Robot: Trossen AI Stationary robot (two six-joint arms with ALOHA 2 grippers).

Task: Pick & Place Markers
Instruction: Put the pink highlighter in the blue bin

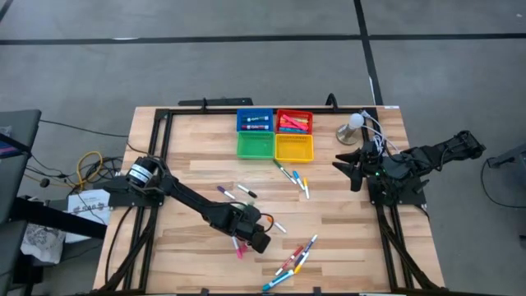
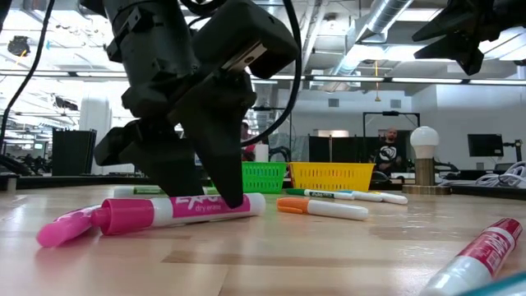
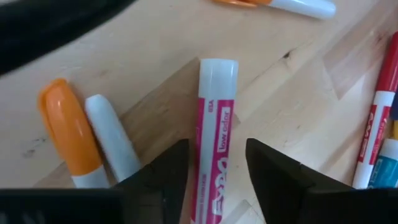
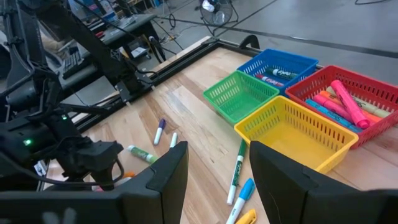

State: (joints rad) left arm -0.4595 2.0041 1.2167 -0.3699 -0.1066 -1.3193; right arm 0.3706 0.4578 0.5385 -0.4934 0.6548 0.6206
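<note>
A pink-and-white marker (image 3: 214, 112) lies flat on the wooden table, also seen in the low view as the pink marker (image 2: 164, 212). My left gripper (image 3: 217, 147) is open and low over it (image 1: 256, 238), one finger on each side of the barrel, with small gaps showing. An orange-capped marker (image 3: 65, 124) and a white one (image 3: 112, 137) lie beside it. More markers lie near the middle (image 1: 292, 175) and by the near edge (image 1: 292, 259). My right gripper (image 4: 217, 149) is open and waits raised at the right side (image 1: 345, 164).
Four small trays stand at the far edge: blue (image 1: 255, 122) and red (image 1: 294, 113) hold markers, next to green (image 1: 256, 146) and yellow (image 1: 293, 148). A white ball lamp (image 1: 354, 123) stands to their right. A purple marker lies left of centre.
</note>
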